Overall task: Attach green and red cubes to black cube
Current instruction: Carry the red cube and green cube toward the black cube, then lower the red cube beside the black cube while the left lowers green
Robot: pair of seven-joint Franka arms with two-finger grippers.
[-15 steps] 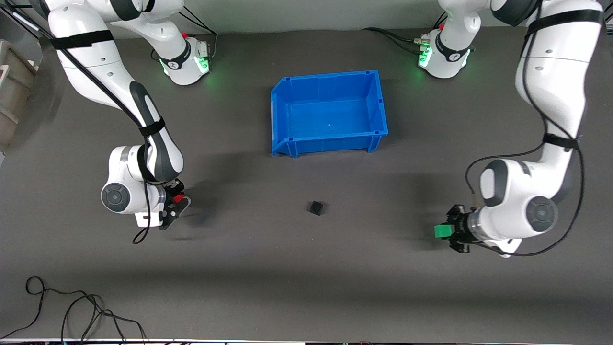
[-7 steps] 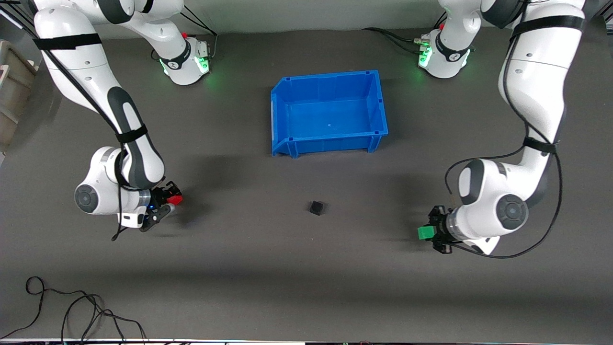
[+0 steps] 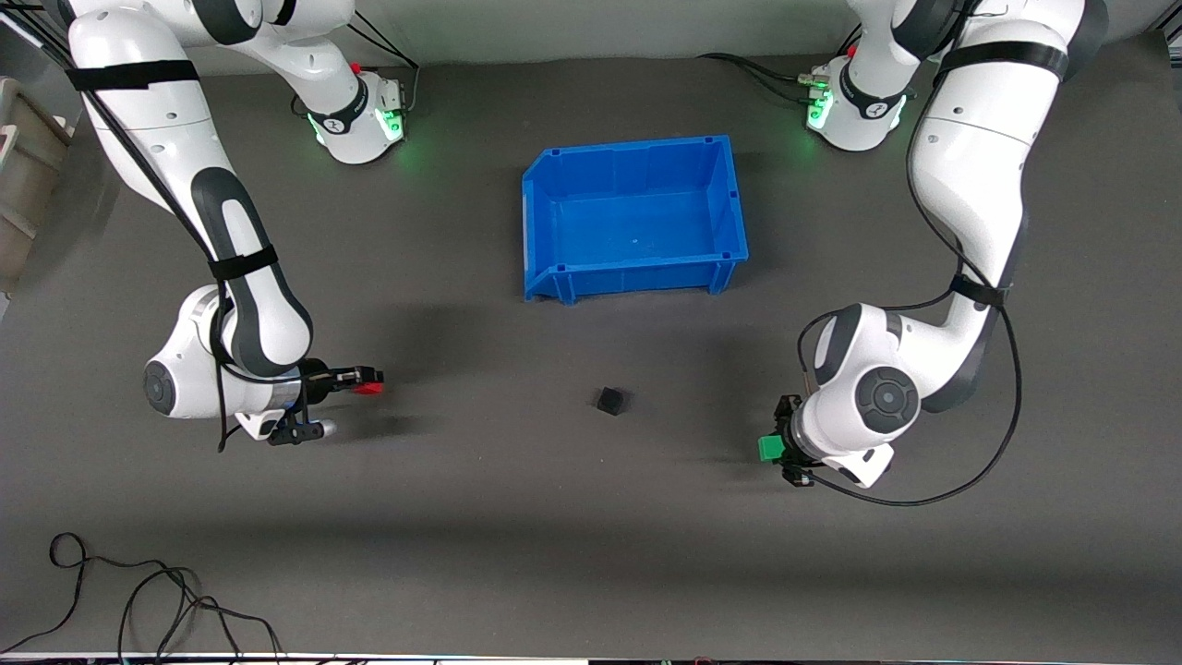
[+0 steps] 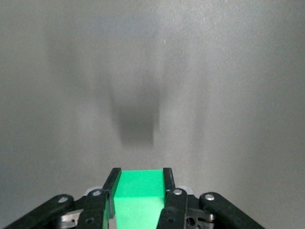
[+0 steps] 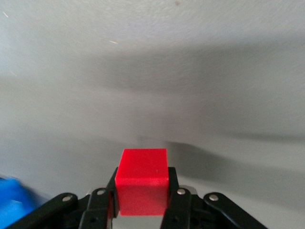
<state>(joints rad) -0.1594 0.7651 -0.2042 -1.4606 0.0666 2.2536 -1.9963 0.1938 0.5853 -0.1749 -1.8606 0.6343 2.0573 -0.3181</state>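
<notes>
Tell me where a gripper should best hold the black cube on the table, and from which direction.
Probably from straight above, fingers on two opposite side faces of the black cube. It sits flat on the table, alone, with free space all around.

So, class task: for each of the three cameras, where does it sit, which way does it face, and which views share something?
Front view: high across the table, facing both arms, blue bin and black cube.
Left wrist view: on the left arm, facing bare table; left gripper clamps the green cube.
Right wrist view: on the right arm; right gripper clamps the red cube.
Shared: both held cubes also show from the front.
</notes>
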